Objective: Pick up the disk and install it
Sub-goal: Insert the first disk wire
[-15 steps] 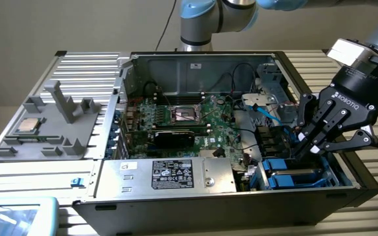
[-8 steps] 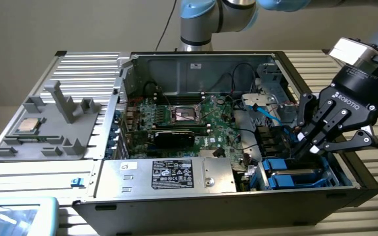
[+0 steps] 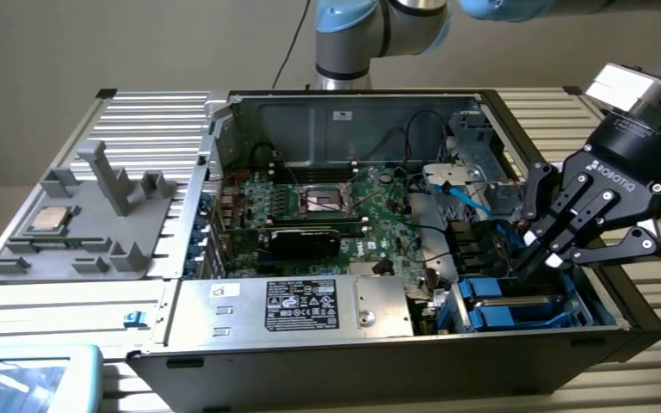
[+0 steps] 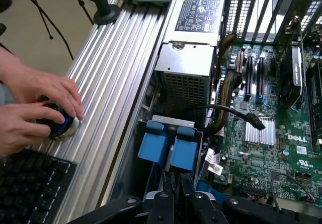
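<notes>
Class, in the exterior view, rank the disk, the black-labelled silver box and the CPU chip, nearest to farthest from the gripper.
1. disk, right at the gripper.
2. silver box, along the case's front edge.
3. CPU chip, on the grey tray, exterior view's far left.

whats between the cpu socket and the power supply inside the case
A black expansion card lies between the CPU socket and the silver power supply, seen in the exterior view.

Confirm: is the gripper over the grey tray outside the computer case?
No, the gripper is down inside the computer case, at the blue-framed disk in the corner bay.
</notes>
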Available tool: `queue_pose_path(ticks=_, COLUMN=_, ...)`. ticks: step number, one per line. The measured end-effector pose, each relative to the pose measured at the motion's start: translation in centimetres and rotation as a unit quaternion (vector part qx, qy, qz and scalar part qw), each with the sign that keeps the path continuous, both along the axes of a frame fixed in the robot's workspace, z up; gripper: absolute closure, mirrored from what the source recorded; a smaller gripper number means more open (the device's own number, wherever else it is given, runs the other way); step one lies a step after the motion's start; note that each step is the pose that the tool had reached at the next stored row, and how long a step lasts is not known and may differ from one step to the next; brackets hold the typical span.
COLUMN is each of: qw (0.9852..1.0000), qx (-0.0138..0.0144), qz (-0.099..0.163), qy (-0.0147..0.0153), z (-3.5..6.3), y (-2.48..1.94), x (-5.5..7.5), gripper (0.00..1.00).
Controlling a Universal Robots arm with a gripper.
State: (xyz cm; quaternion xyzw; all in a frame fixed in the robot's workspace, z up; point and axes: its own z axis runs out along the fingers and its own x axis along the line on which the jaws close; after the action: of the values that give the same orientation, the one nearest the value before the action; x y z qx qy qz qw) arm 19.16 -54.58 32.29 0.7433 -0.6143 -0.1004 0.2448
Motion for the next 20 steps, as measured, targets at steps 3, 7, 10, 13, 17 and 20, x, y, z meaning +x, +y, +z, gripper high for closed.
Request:
queue_pose_path(ticks=3, qw=1.0000, qx=0.0000, qz=0.000, qy=0.0059, z=-0.01, y=0.00, x=0.14, gripper=0.84)
queue_pose_path(ticks=7, qw=0.9999, qx=-0.0001, qz=0.000, qy=0.0153, z=-0.03, y=0.00, x=0.35, gripper=0.84)
queue_pose_path(ticks=10, qw=0.9998, qx=-0.0004, qz=0.000, qy=0.0206, z=-0.05, y=0.00, x=0.55, gripper=0.84)
queue_pose_path(ticks=13, qw=0.9997, qx=-0.0073, qz=0.001, qy=0.0237, z=-0.13, y=0.06, x=0.58, gripper=0.84)
queue_pose_path(ticks=17, qw=0.9995, qx=-0.0147, qz=0.011, qy=0.0242, z=-0.18, y=0.13, x=0.59, gripper=0.84)
queue_pose_path(ticks=20, qw=0.9993, qx=-0.0152, qz=0.023, qy=0.0249, z=-0.21, y=0.17, x=0.59, gripper=0.84)
